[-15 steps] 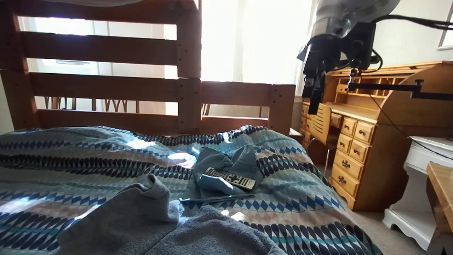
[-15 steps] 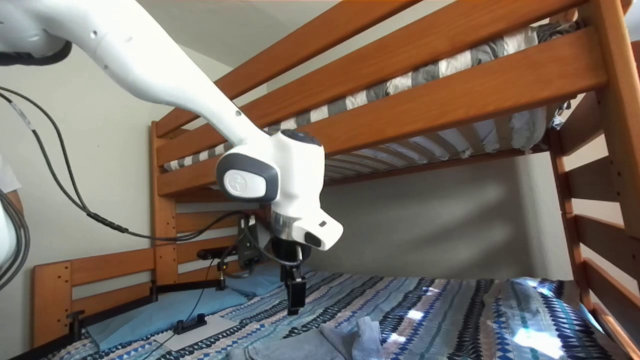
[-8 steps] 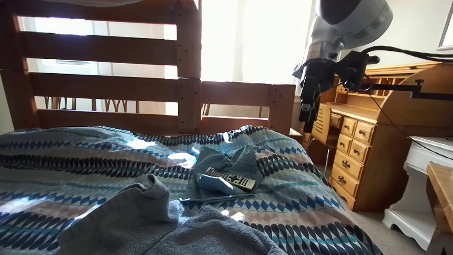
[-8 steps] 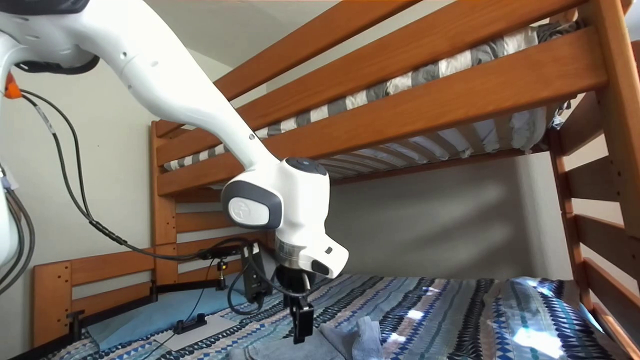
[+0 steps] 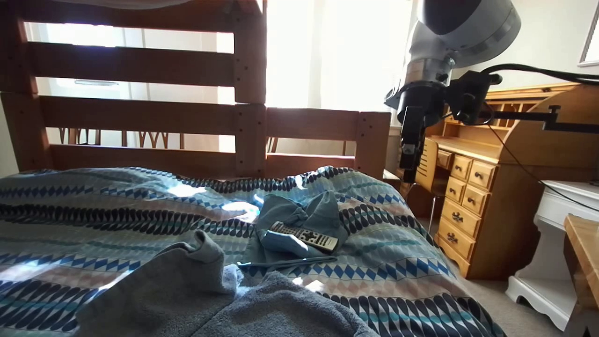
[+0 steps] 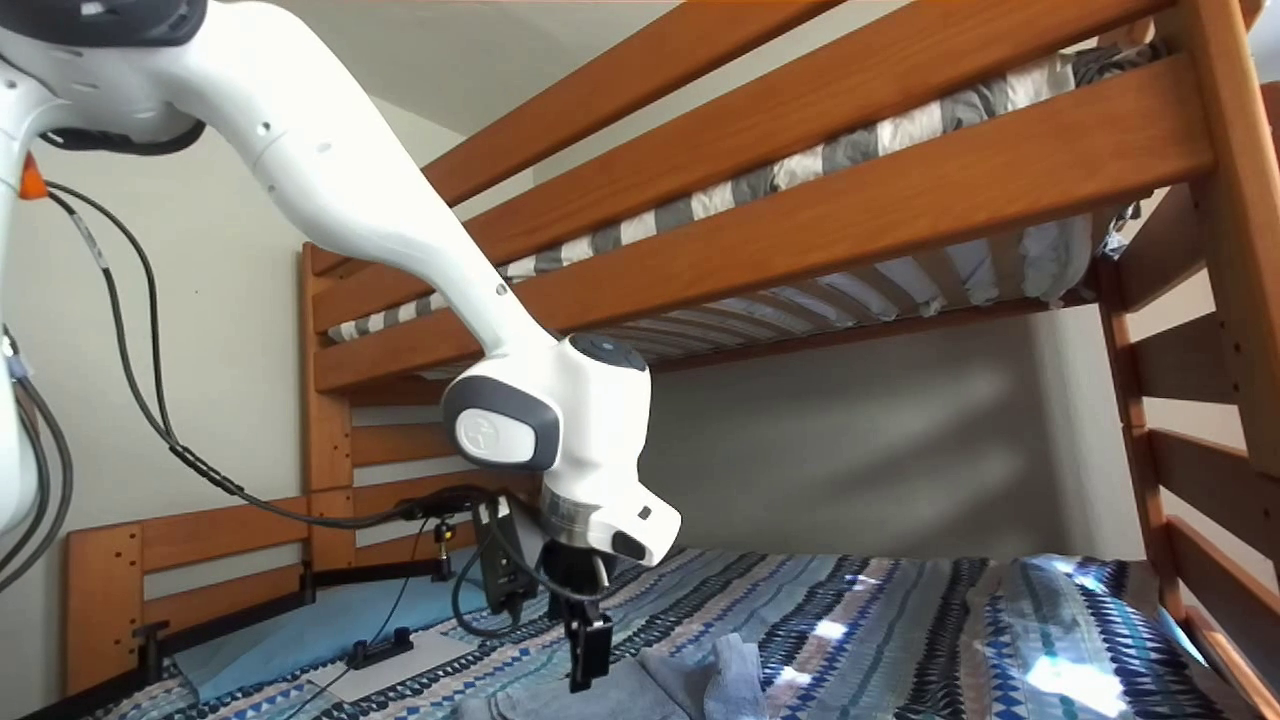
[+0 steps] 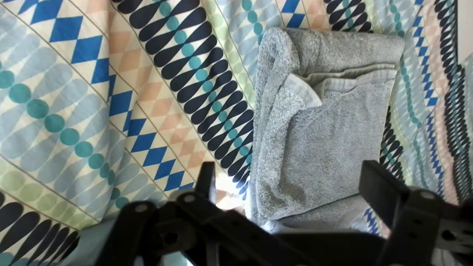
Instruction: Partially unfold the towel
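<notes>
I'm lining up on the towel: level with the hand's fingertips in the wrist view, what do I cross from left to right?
Patterned bedspread, one finger, a bright patch of bedspread, the grey towel, the other finger, then bedspread again.
</notes>
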`<move>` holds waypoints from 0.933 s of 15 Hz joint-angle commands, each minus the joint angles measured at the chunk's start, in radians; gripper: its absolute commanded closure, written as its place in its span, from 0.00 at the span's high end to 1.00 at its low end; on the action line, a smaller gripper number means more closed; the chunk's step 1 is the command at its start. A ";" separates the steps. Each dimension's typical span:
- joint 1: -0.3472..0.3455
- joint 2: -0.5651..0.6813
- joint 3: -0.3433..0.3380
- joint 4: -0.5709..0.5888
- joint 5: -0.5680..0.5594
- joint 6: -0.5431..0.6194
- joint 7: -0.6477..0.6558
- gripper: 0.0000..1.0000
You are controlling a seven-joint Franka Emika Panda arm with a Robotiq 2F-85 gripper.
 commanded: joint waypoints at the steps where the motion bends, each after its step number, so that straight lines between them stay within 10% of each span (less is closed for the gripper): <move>1: 0.022 0.103 0.088 0.033 0.082 0.045 -0.078 1.00; 14: -0.023 0.471 0.328 0.278 0.463 0.461 -0.505 1.00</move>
